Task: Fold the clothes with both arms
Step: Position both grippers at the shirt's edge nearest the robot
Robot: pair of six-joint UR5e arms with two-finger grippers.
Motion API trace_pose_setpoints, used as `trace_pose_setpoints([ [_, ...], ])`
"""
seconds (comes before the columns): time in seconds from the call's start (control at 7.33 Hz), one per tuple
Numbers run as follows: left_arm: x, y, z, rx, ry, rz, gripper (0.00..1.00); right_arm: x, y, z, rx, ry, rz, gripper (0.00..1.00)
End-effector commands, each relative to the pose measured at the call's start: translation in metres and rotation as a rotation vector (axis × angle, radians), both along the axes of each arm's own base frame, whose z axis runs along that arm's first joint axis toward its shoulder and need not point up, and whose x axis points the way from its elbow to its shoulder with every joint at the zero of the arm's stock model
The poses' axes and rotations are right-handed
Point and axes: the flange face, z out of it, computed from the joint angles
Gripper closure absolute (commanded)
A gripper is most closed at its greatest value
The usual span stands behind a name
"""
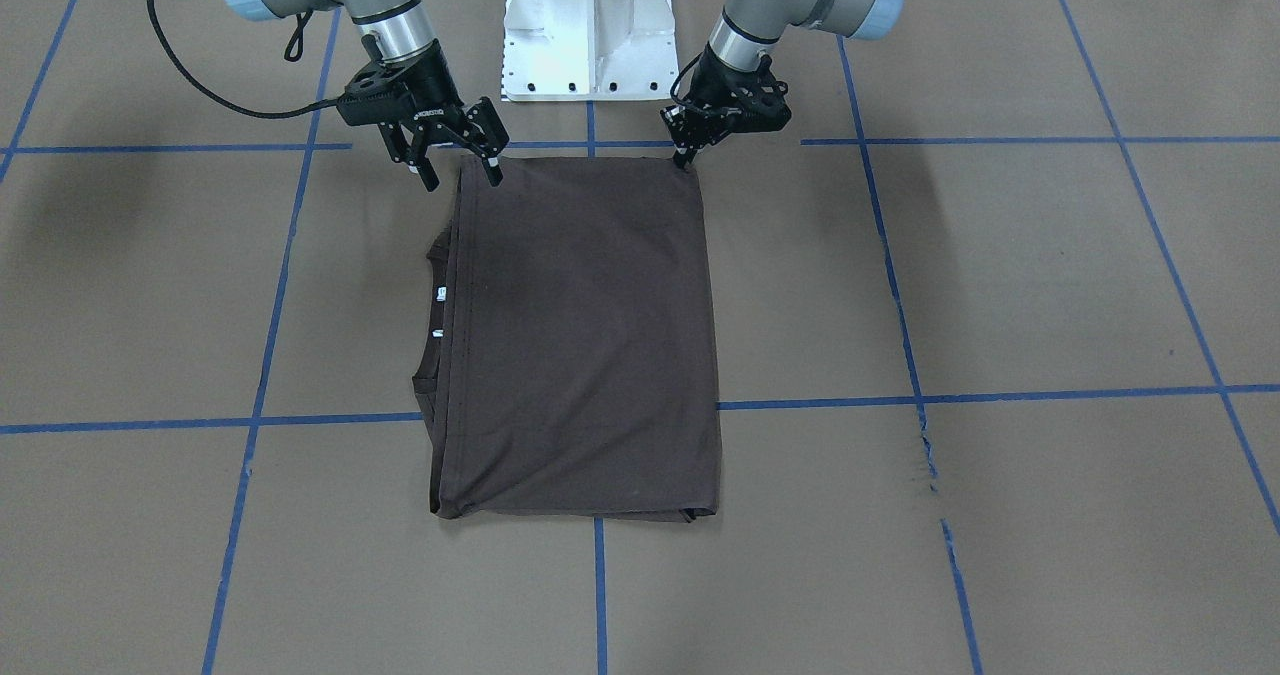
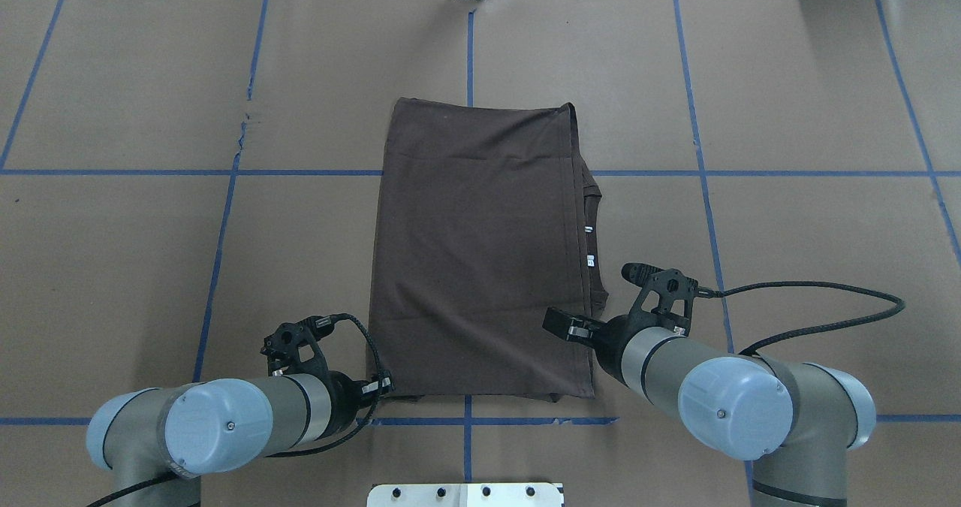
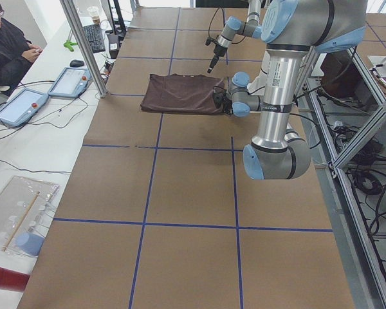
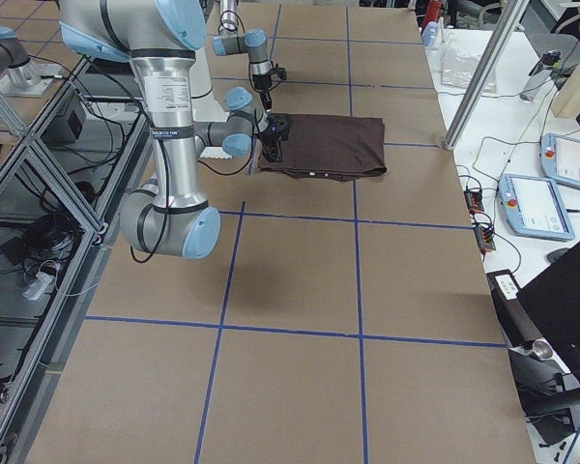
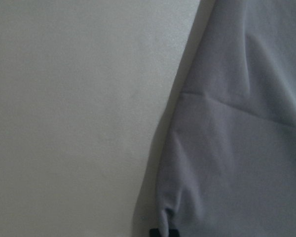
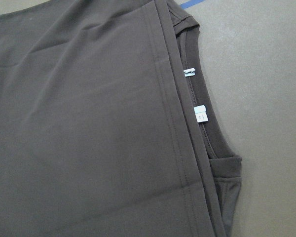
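Now, front view, shirt (image 1: 585, 335): dark brown, folded into a neat rectangle, lying flat in the middle of the bench (image 1: 1000, 285). The collar (image 1: 432, 255) and white labels (image 1: 440, 295) peek out along the edge on the robot's right.
Front view, right gripper (image 1: 458, 167): fingers spread wide and holding nothing, tips at the shirt corner nearest the robot.
Front view, left gripper (image 1: 685, 160): fingers drawn together, pinching the other corner nearest the robot.
Front view, base (image 1: 588, 25): white pedestal between the two arms.
Overhead view: the shirt (image 2: 480, 251) sits across a crossing of blue tape (image 2: 225, 214) lines. The left gripper (image 2: 379, 385) is at its near left corner. The right gripper (image 2: 601, 297) is wide apart over the collar-side edge.
Left side view: the shirt (image 3: 180, 93) lies far up the bench, both arms bent down to it. A seated operator (image 3: 6, 38) is at a side desk.
Right side view: the left gripper meets the shirt (image 4: 329, 145) at its robot-side edge, the right hovers above it.
Left wrist view: pale, blurred cloth (image 5: 237, 148) gathers into a pinch at the bottom edge.
Right wrist view: smooth folded layers (image 6: 89, 123), with stitched hem, collar and two labels (image 6: 201, 113) showing.
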Motion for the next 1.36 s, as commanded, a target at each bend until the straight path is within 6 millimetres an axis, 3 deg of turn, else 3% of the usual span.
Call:
trace_pose_setpoints([
  [0.0, 0.000, 0.000, -0.002, 0.001, 0.004, 0.000, 1.00, -0.015, 0.001, -0.012, -0.082, 0.012, 0.058, 0.03],
  [0.14, 0.001, 0.000, -0.004, 0.000, 0.007, 0.000, 1.00, -0.036, 0.003, -0.034, -0.127, 0.094, 0.074, 0.05],
  [0.41, 0.000, -0.001, -0.006, 0.002, 0.011, -0.001, 1.00, -0.060, 0.020, -0.021, -0.164, 0.160, 0.068, 0.05],
  [1.23, 0.002, 0.000, -0.005, 0.001, 0.009, -0.002, 1.00, -0.069, 0.046, -0.020, -0.252, 0.166, -0.013, 0.14],
])
